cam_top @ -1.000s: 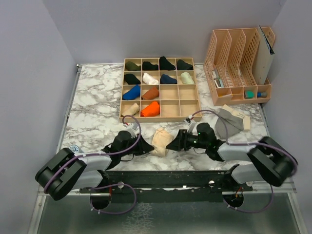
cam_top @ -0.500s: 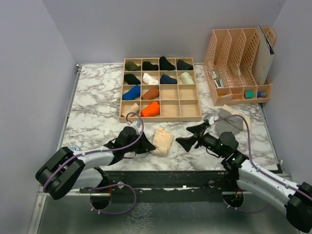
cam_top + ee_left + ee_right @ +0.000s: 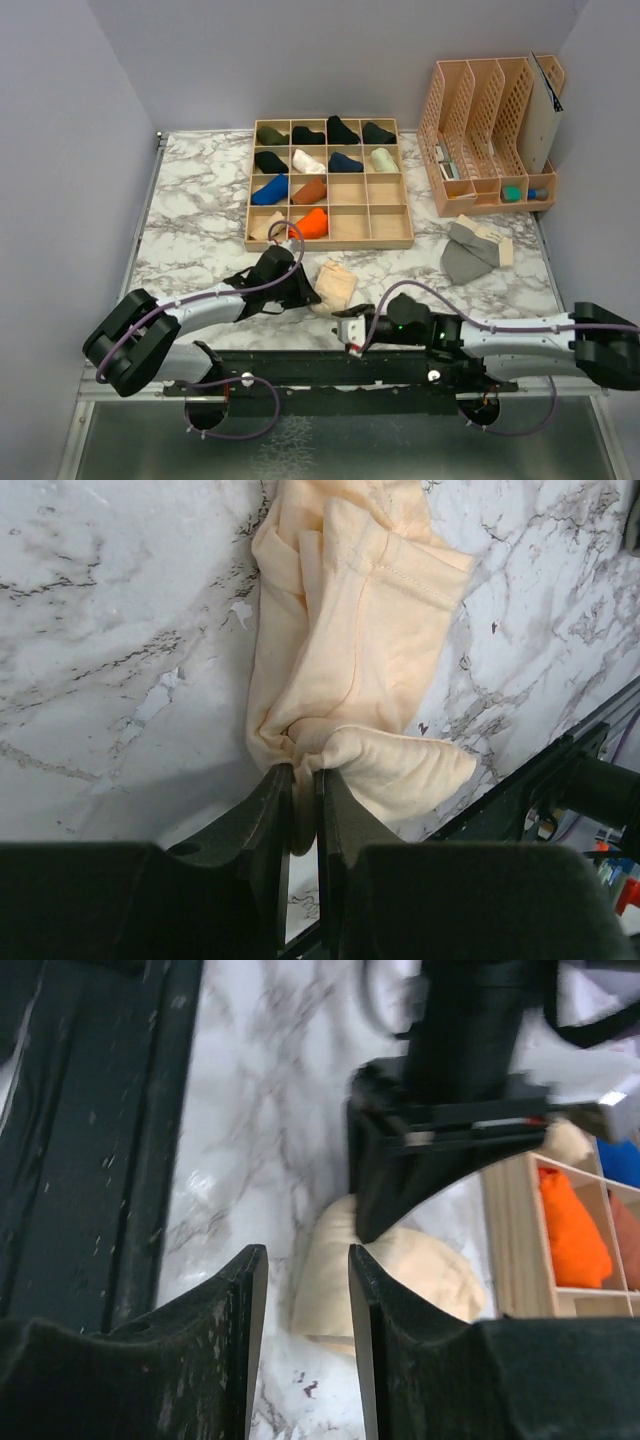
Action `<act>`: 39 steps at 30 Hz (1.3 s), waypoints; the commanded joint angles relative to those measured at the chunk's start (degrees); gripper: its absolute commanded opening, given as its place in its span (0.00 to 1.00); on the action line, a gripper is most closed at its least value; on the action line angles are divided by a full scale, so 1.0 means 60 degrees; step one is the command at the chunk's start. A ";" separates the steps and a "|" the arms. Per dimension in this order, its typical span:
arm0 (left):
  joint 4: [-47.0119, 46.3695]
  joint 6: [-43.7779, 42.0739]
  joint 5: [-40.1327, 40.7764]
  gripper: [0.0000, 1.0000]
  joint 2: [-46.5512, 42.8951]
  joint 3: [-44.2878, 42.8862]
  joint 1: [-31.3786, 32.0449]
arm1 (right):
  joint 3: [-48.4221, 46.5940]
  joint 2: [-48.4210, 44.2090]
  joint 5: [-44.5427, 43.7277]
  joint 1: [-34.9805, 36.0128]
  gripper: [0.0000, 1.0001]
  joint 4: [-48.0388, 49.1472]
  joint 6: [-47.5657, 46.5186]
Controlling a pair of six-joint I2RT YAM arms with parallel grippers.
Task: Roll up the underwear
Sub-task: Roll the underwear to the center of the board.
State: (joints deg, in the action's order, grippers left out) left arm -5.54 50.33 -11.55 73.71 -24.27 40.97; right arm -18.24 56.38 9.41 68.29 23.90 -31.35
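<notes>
**A:** Grey walls, and a white marble table (image 3: 200, 210) with dark veining. What are the grippers doing?

**B:** The left gripper (image 3: 305, 772) is squeezed almost closed on a bunched fold at one end of the beige underwear (image 3: 350, 650). The right gripper (image 3: 305, 1260) has its jaws partly apart with nothing between them, low over the table's near edge.

**A:** Which way does the cloth lie from each?

**B:** From the left fingertips it runs straight ahead, with the stitched hem at the far end. From the right gripper it lies just beyond the tips, close but not touching, and the left gripper is on its other side. So the left arm has contact and the right is merely near.

**A:** And its long axis?

**B:** From above it runs roughly from the near edge toward the wooden tray (image 3: 330, 243), leaning a little to the right. It is loosely folded and not yet a tight roll. I'd judge that any rolling has to travel along that axis, starting from the pinched end.

**A:** The other garment?

**B:** The grey underwear (image 3: 468, 255) lies well apart to the right, in front of the file rack (image 3: 490, 130), and neither arm is near it.
</notes>
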 commanded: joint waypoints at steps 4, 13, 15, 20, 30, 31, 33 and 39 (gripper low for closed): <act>0.1346 -0.0346 0.0318 0.19 0.0585 -0.0162 -0.0036 | 0.0165 0.2049 -0.3102 0.1373 0.49 0.0853 -0.2906; 0.1462 -0.0556 0.0005 0.19 0.0679 -0.0325 -0.0110 | 0.0088 0.3450 -0.3921 0.1394 0.59 0.1541 -0.3004; 0.1488 -0.0569 -0.0016 0.19 0.0670 -0.0329 -0.0137 | 0.0109 0.3642 -0.3853 0.1391 0.57 0.1661 -0.3022; 0.1499 -0.0632 -0.0133 0.19 0.0691 -0.0347 -0.0257 | 0.0205 0.3985 -0.3816 0.1392 0.56 0.1965 -0.2947; 0.1163 -0.0945 -0.0664 0.19 0.0693 -0.0062 -0.0513 | 0.0392 0.5203 -0.5360 0.1369 0.50 0.2480 -0.2523; 0.1133 -0.0977 -0.0711 0.19 0.0715 -0.0055 -0.0544 | 0.0296 0.5288 -0.5439 0.1372 0.50 0.2457 -0.2424; 0.1153 -0.1046 -0.0844 0.19 0.0756 -0.0132 -0.0576 | 0.0146 0.5500 -0.5468 0.1362 0.49 0.2426 -0.2420; 0.1307 -0.1241 -0.1026 0.19 0.0907 -0.0311 -0.0604 | -0.0172 0.5941 -0.5373 0.1348 0.45 0.2210 -0.2502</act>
State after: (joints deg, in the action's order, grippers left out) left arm -3.53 46.28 -17.96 77.19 -26.94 37.54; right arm -18.92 89.30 -21.71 76.58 41.71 -47.62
